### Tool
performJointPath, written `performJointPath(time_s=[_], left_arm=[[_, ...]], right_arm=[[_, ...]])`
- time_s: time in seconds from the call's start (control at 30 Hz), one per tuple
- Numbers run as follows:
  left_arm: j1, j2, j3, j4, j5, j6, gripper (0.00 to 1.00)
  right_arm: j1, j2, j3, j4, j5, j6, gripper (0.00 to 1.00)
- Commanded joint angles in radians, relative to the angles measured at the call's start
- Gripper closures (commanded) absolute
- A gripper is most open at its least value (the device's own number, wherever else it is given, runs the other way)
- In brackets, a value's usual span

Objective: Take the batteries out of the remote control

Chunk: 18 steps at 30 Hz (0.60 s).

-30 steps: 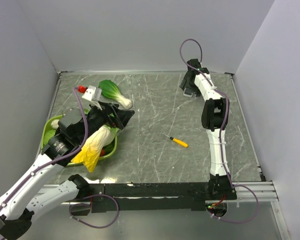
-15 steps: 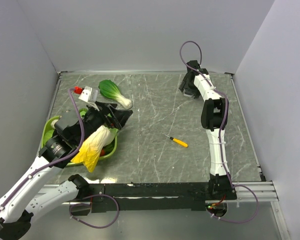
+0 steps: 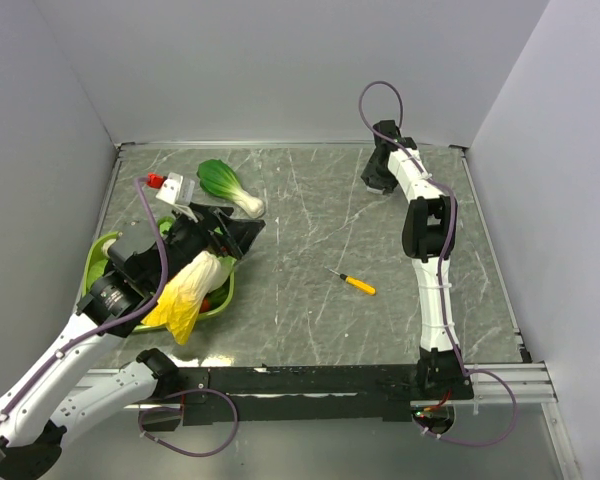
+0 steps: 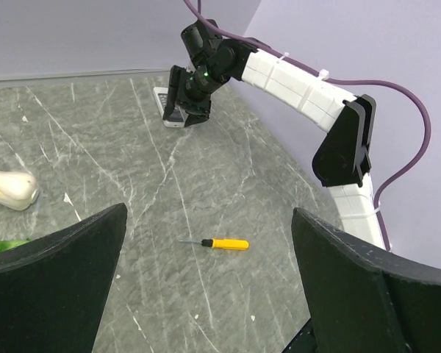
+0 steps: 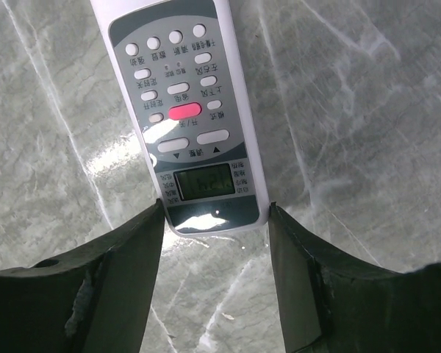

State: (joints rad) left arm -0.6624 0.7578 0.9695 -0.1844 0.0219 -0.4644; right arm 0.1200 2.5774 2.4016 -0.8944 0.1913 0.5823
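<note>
White remote control [image 5: 195, 110], one, between right claw [image 5: 215, 213] fingers [image 5: 125, 279].

Both arms are built alike: the right arm [image 3: 435, 290] and left arm [image 3: 70, 350] have white, ribbed link casings joined by chunky black joint housings. A thin purple cable [image 3: 375, 88] runs along each, tied down with white zip ties [image 4: 285, 56], and loops loosely at the black bases. A small green light [image 4: 205, 72] glows on the right wrist. The left hand [image 4: 209, 217] has broad, matte-black wedge fingers [image 4: 353, 287]. The right hand [image 5: 215, 213] has the same black fingers [image 5: 294, 294], one with a pale scuffed patch and a small round hole.
</note>
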Motion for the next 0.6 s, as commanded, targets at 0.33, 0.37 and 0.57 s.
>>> performJointPath(time_s=[0.33,0.37,0.57], left_arm=[[-0.002,-0.002,-0.005,0.028,-0.02,0.013,0.01],[0.0,0.0,-0.005,0.028,-0.019,0.012,0.01],[-0.002,0.008,-0.008,0.028,-0.054,0.001,0.01]], right_arm=[[0.017,-0.334,-0.549,0.357,-0.185,-0.154,0.55],[0.017,-0.386,-0.58,0.362,-0.22,-0.154,0.56],[0.073,-0.638,-0.902,0.486,-0.27,-0.21,0.59]])
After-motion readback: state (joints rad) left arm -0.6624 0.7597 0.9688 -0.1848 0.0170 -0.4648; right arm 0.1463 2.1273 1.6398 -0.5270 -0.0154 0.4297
